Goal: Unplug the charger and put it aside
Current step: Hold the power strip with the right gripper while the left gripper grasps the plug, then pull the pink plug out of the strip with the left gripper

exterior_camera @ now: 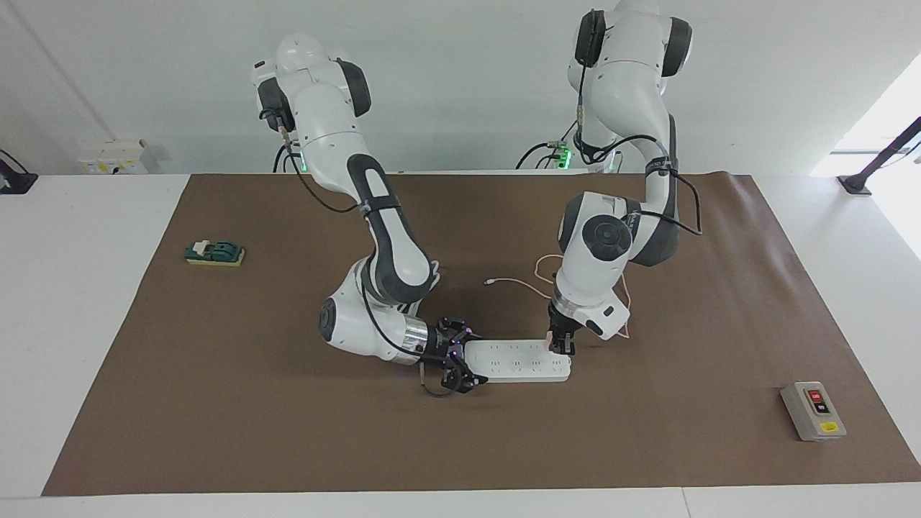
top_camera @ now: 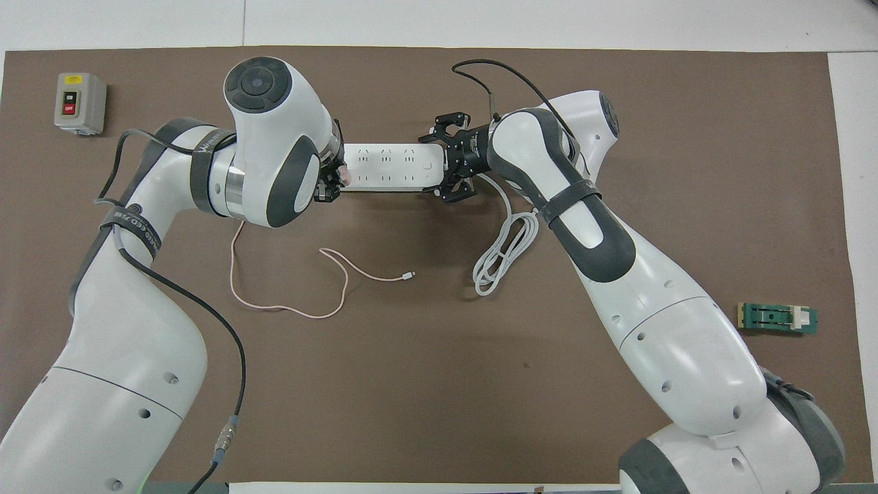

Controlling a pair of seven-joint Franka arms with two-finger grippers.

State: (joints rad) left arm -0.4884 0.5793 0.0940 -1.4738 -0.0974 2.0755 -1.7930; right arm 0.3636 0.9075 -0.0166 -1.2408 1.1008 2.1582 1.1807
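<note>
Charger: I see the charger as a small pink block seated in the power strip, at the strip's end toward the left arm's side of the table. Only a sliver of it shows between the fingers.

Cable: its thin pink cable loops loosely over the mat nearer the robots than the strip, with the free connector lying apart from everything.

Left gripper: my left gripper points straight down onto that end of the strip, fingers clenched around the charger as far as I can judge from the facing view.

Right gripper: my right gripper lies low and slants downward at the strip's other end, fingers spread to either side of the strip, bracing it. Whether they actually press on it I cannot tell.

Strip cord: the strip's thick white cord is coiled on the mat nearer the robots, beside the right arm.

Progress: I judge the grasp made and the strip steadied, but the plug is not yet out. The pull itself and the setting aside remain.

Surroundings: a grey switch box sits toward the left arm's end of the table, and a green knife switch toward the right arm's end, both well apart from the work.
</note>
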